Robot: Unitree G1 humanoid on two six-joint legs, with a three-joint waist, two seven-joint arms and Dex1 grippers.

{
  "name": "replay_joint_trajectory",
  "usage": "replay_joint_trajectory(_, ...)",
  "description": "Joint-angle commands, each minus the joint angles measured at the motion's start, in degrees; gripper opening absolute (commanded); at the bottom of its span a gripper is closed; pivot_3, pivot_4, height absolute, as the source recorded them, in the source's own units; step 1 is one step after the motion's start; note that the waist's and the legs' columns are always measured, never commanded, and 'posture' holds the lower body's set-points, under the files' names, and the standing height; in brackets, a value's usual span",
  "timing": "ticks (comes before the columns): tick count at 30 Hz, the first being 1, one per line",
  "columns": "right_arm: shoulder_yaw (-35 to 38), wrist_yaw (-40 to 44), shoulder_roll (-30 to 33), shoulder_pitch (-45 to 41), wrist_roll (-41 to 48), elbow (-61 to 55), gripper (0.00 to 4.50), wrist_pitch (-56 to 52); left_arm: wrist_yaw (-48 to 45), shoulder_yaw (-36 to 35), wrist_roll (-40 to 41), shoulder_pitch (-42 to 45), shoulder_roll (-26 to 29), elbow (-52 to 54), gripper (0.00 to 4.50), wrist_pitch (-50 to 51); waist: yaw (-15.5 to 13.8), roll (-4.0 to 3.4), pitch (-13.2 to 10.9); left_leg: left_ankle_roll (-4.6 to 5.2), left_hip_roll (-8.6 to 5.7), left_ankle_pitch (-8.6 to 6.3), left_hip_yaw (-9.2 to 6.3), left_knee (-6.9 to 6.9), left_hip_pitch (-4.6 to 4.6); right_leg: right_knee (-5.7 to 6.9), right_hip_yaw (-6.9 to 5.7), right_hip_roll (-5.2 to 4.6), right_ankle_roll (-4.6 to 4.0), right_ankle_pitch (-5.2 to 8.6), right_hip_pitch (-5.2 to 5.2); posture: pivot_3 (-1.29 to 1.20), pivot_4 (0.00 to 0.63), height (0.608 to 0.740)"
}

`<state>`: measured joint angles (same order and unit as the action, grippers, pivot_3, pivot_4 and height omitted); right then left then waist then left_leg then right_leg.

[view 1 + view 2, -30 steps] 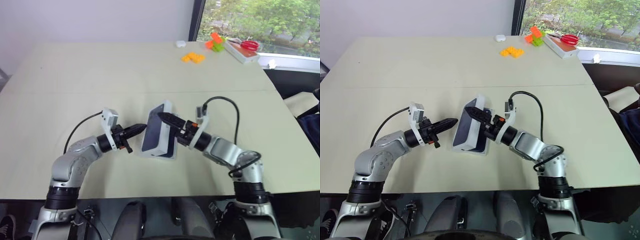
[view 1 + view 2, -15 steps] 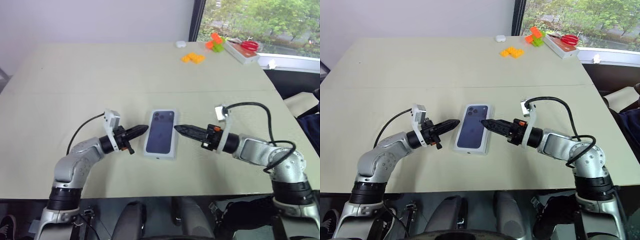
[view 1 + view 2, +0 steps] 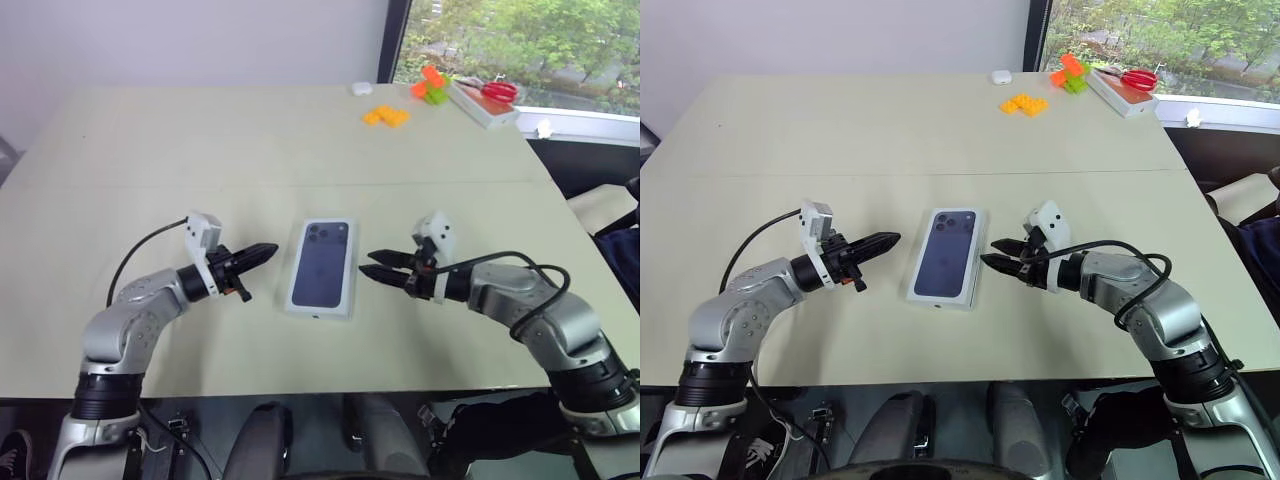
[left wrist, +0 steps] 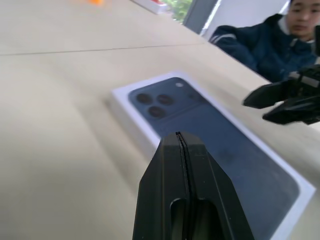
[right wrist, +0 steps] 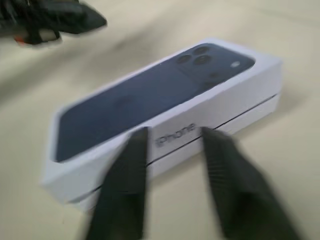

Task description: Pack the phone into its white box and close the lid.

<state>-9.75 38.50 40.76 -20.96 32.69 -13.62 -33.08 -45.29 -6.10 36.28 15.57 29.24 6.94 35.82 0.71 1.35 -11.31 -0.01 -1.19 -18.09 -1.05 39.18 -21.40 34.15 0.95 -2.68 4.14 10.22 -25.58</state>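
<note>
lid (image 3: 322, 264) sits on the white box (image 5: 235, 117); left claw (image 3: 262, 252) pinched together, right claw (image 3: 373, 270) parted, both beside it

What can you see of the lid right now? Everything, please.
The lid is a shallow white rectangular cover that looks like card, its top printed with a dark navy phone back and three lenses at the far corner. "iPhone" lettering runs along one side wall. It sits flat on the white box, a thin dark seam between them, lying lengthwise on the table. The left gripper and right gripper flank it; neither touches it.
</note>
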Motion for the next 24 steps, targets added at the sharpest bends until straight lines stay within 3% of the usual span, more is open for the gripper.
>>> replay_joint_trajectory(1,-1.56,2.78,0.69,-1.52,-9.28,0.06,0.01,9.77,1.71,4.14,-6.97,0.04,1.88,-2.21,0.0,-1.51,-0.02,0.0,0.0,0.0,-0.01,0.0,0.0,0.0,0.0,-0.01,0.0,0.0,0.0,0.0,0.01,0.0,0.15,0.74)
replay_joint_trajectory(8,-4.95,3.6,0.65,-2.86,-24.01,3.48,0.01,19.86,3.36,7.82,-10.03,1.4,-1.82,-3.38,0.0,-1.72,-0.16,0.01,0.0,-0.02,-0.05,0.01,-0.01,0.0,0.01,-0.01,-0.01,-0.09,-0.02,-0.01,0.03,0.0,0.15,0.74)
replay_joint_trajectory(24,-5.72,5.81,-3.67,-2.35,-31.12,2.4,0.01,20.18,5.66,13.04,-15.13,4.49,-7.18,-5.06,0.0,0.22,-0.21,-0.02,0.05,-0.07,-0.07,0.04,-0.07,0.01,0.13,0.04,-0.03,-0.08,-0.04,-0.02,0.15,0.0,0.15,0.74)
